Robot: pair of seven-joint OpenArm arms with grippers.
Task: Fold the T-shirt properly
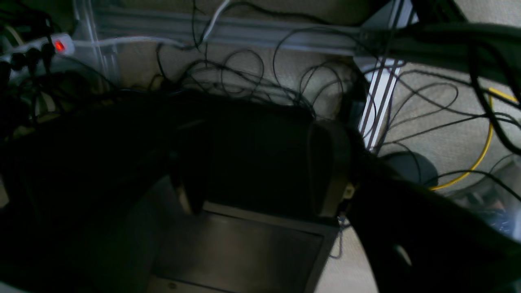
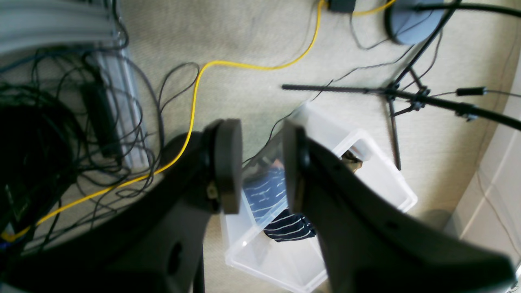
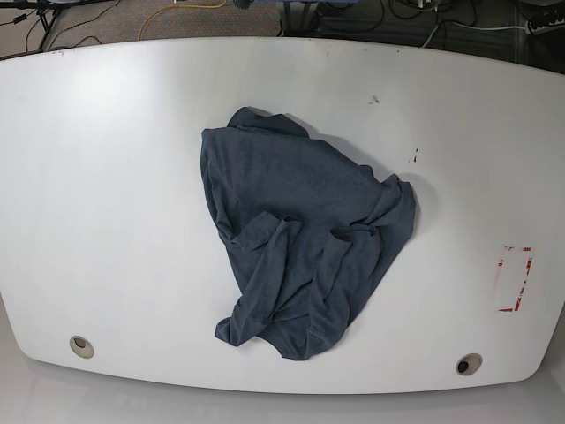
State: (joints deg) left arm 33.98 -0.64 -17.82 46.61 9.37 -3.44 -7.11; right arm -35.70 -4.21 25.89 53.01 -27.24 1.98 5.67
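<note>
White table (image 3: 106, 177), T-shirt (image 3: 305, 238) on it.
Navy shirt crumpled near centre; red-edged marking (image 3: 515, 279) at right side.

Heathered navy-blue T-shirt (image 3: 305, 234) on a white table (image 3: 106, 177); yellow cable (image 2: 195, 93); navy white-striped cloth (image 2: 270, 195).

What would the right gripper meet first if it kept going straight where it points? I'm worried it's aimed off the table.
Probably the clear plastic bin on the carpet, seen between the part-shut right gripper fingers. Depth is unclear, and the T-shirt isn't in that line.
</note>
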